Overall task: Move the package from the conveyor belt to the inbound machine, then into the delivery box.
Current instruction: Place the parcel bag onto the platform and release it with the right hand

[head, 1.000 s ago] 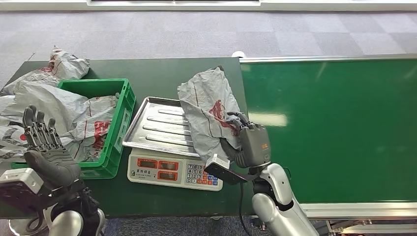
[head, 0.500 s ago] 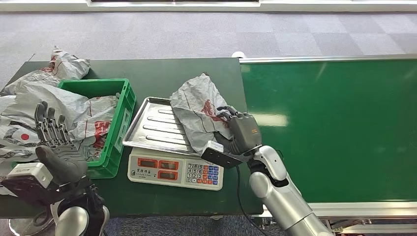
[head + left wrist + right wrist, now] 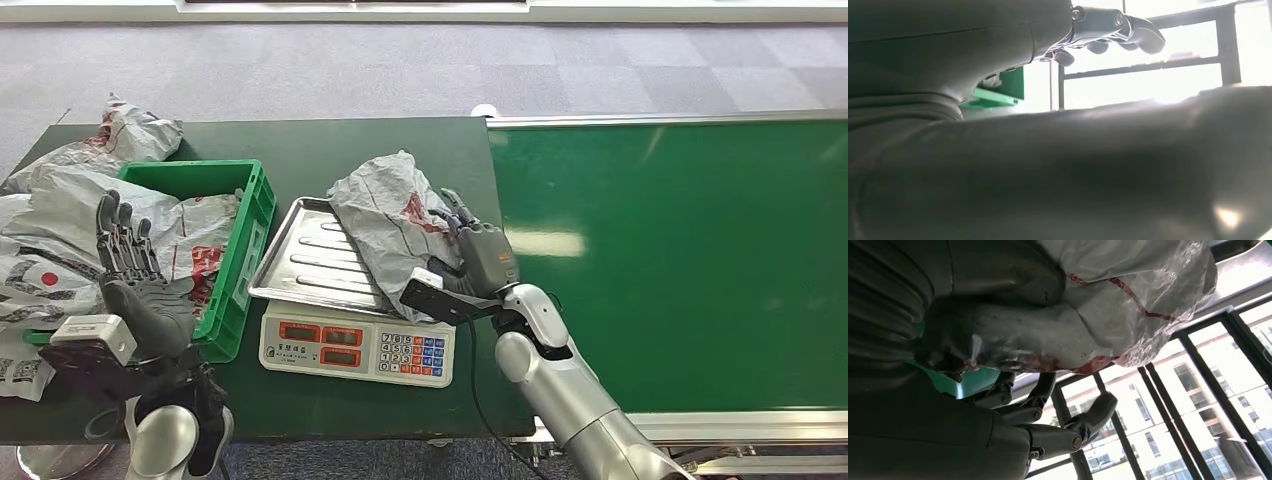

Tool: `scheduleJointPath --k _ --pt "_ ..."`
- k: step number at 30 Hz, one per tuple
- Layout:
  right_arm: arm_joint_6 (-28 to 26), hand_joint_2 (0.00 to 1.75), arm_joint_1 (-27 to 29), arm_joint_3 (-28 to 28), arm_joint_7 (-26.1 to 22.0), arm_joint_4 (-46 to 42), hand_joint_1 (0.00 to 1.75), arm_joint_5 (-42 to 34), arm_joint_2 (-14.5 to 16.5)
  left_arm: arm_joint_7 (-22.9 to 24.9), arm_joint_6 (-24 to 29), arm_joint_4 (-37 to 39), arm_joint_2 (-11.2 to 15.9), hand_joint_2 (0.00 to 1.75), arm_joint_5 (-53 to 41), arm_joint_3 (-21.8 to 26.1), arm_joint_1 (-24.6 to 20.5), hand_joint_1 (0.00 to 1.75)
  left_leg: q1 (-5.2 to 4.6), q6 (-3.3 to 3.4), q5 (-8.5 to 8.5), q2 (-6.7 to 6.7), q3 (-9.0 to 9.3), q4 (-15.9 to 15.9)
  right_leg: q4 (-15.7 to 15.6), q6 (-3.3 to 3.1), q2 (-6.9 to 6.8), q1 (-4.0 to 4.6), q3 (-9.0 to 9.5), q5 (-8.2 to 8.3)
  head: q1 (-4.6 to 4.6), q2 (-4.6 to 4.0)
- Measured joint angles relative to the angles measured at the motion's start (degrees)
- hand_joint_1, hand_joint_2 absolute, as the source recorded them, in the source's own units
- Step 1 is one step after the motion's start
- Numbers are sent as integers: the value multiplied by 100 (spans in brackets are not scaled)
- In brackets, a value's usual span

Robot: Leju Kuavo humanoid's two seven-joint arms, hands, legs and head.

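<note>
Now, status at this moment:

Package position: the grey plastic mail bag (image 3: 385,225) has shifted leftward over the last second and lies draped over the right part of the scale's steel weighing tray (image 3: 300,262), off the green conveyor belt (image 3: 680,260).
Right hand: the right hand (image 3: 478,258) is releasing the bag's right edge; the right wrist view shows the film (image 3: 1108,305) bunched against the thumb, with the dark fingers (image 3: 1068,425) curled below it.
Left hand: the left hand (image 3: 135,275) has advanced toward the green crate (image 3: 250,215) and is raised with fingers apart, holding nothing.
Task meaning: judged from the layout, the weighing scale (image 3: 355,345) serves as the inbound machine, so the first transfer looks nearly complete; release is under way and the move to the crate remains.
Hidden: how much of the bag rests on the tray under the folds cannot be told.
Hard to read: the scale's displays are too small to read, and the left wrist view is dark and backlit, giving fingertips (image 3: 1128,37) and a sliver of crate only.
Cut off: more grey bags (image 3: 70,200) beside and inside the crate run past the head view's left edge.
</note>
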Motion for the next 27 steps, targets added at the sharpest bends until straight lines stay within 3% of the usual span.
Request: scheduleJointPath --k 6,10,17,27 --pt "-54 175 300 -45 -19 -546 0 -413 -1 -17 216 -1 -7 0 -183 -2 -2 0 0 0 0 0 0 0 0 0 0 0 -2 0 0 0" --pt "-70 0 560 -81 -41 -1072 0 -651 -2 -17 203 -1 -10 0 -191 -4 -7 0 0 0 -1 1 -1 0 0 0 1 0 -6 -1 0 0" --pt "-182 0 1097 -142 -120 -1952 0 -925 -8 -15 100 -10 -74 0 -186 -4 -9 0 0 0 -1 3 -3 0 0 0 2 0 -6 -1 0 0" --pt "-188 0 1270 -199 -129 -2280 0 -944 -14 -15 95 -21 -107 0 -189 -4 -9 0 0 -1 0 3 -2 0 0 0 2 0 -4 0 0 0"
